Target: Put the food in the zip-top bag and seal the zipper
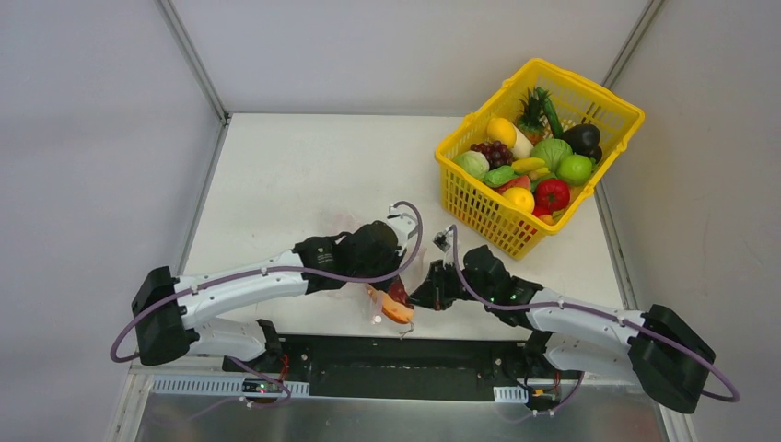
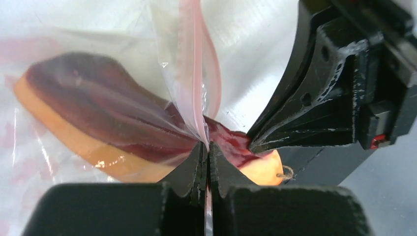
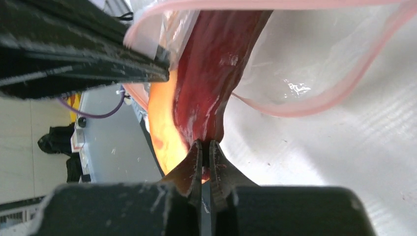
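Zip-top bag (image 2: 123, 34) is being held, clear and crumpled, at the near edge of the table (image 1: 295, 184) between both arms, with one piece of food (image 2: 98, 113), dark red over orange, only partly inside. Its pink zipper (image 2: 189, 59) is looping open rather than pressed together. The left gripper (image 2: 207, 147) is pinching that strip tightly; the right gripper (image 3: 205, 145), equally narrow, seems to be nipping the food itself near its tip. Bagging looks to be still under way: next, the food probably needs to slide the rest of the way in. More toy produce is sitting in the yellow basket (image 1: 479, 207), far right.
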Robot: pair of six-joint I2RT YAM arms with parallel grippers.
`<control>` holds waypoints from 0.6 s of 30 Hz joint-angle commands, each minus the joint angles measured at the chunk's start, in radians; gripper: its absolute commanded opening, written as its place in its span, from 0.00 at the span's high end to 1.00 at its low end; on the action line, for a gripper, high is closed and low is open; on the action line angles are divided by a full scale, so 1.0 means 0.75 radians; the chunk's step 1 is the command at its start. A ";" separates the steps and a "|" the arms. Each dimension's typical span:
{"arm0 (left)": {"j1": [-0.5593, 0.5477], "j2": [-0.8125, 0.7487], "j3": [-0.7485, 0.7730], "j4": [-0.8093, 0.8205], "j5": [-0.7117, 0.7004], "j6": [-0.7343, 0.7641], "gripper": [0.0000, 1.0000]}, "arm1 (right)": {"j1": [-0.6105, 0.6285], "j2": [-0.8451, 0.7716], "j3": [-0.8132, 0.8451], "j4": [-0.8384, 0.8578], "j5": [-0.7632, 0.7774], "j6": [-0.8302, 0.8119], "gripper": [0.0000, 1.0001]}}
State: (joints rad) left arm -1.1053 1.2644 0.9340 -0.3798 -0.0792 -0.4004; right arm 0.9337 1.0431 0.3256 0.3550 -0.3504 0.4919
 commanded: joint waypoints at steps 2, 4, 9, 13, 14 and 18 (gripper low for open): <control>-0.001 -0.143 0.083 -0.031 -0.029 0.118 1.00 | 0.005 -0.149 0.075 0.047 -0.177 -0.180 1.00; -0.001 -0.166 0.078 -0.032 -0.016 0.150 1.00 | 0.005 -0.176 0.100 0.007 -0.114 -0.203 1.00; -0.001 -0.163 0.090 0.027 0.090 0.150 1.00 | 0.005 -0.171 0.144 0.051 -0.042 -0.203 1.00; -0.001 -0.143 0.090 0.033 0.072 0.149 1.00 | 0.004 -0.183 0.151 0.115 -0.059 -0.198 1.00; -0.001 -0.137 0.092 0.042 0.097 0.152 1.00 | 0.004 -0.182 0.157 0.115 -0.056 -0.203 1.00; -0.001 -0.170 0.066 0.220 0.359 0.097 1.00 | 0.004 -0.180 0.134 0.106 0.252 -0.182 1.00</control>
State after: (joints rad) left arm -1.1049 1.1599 0.9627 -0.3855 0.0055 -0.3000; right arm 0.9337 0.9264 0.3851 0.3397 -0.3492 0.3611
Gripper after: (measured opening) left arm 0.010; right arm 0.025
